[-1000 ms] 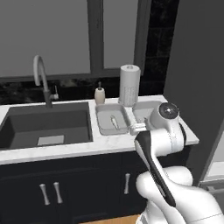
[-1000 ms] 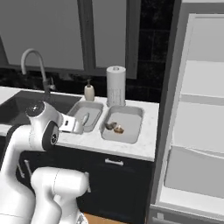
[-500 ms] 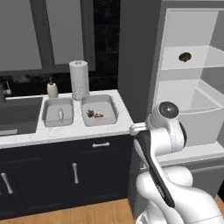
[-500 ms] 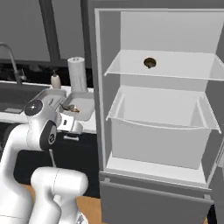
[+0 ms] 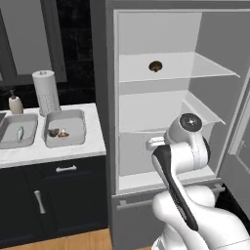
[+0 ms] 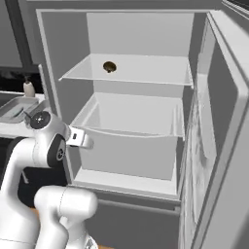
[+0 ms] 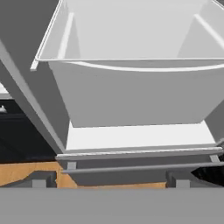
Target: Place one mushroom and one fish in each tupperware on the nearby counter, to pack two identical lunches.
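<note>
Base driven from counter [image 5: 53, 151] to open fridge [image 5: 161, 122] — mushroom [image 5: 156, 66] on shelf to be fetched next; gripper [image 7: 111, 181] fingers spread, nothing held.

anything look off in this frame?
One oddity: a mushroom sits alone on the upper shelf of the open fridge, not in a tray. The left tray holds only a fish; the right tray holds a mushroom and another small item. Nothing spilled or damaged.
</note>
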### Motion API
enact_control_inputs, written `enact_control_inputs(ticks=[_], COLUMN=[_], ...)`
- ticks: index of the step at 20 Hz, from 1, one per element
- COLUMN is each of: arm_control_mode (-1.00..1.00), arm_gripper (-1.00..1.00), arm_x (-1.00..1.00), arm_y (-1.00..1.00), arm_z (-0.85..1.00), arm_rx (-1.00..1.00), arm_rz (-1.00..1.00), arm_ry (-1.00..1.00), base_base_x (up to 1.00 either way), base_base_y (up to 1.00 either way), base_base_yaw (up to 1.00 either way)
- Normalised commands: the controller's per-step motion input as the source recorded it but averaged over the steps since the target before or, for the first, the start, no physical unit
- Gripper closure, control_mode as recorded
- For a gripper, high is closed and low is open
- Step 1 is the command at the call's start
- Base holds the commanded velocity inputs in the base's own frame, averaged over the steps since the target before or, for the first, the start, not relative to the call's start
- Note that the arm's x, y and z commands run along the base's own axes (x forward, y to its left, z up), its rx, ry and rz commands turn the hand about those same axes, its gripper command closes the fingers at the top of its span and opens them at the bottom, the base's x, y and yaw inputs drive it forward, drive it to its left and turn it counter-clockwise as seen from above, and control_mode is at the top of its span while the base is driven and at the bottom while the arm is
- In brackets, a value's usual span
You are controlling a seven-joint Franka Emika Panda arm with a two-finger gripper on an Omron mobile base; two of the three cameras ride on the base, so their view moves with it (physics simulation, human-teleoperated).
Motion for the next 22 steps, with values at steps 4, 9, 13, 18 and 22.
enact_control_inputs(ticks=[4, 9, 13, 18, 22], arm_control_mode=[1.00, 1.00, -1.00, -1.00, -1.00], arm_gripper=[-1.00, -1.00, -1.00, -1.00, -1.00], arm_x=[0.00, 0.00, 0.02, -0.12, -0.17], arm_y=[0.00, 0.00, 0.00, -0.06, -0.11], arm_z=[0.00, 0.00, 0.19, 1.00, 1.00], arm_rx=[0.00, 0.00, 0.02, 0.09, 0.05], arm_rz=[0.00, 0.00, 0.00, 0.00, 0.00], arm_ry=[0.00, 0.00, 0.00, 0.00, 0.00], base_base_x=[0.53, 0.47, 0.44, 0.00, 0.00], base_base_y=[-0.64, -0.05, 0.00, 0.00, 0.00], base_base_yaw=[0.05, 0.01, 0.00, 0.00, 0.00])
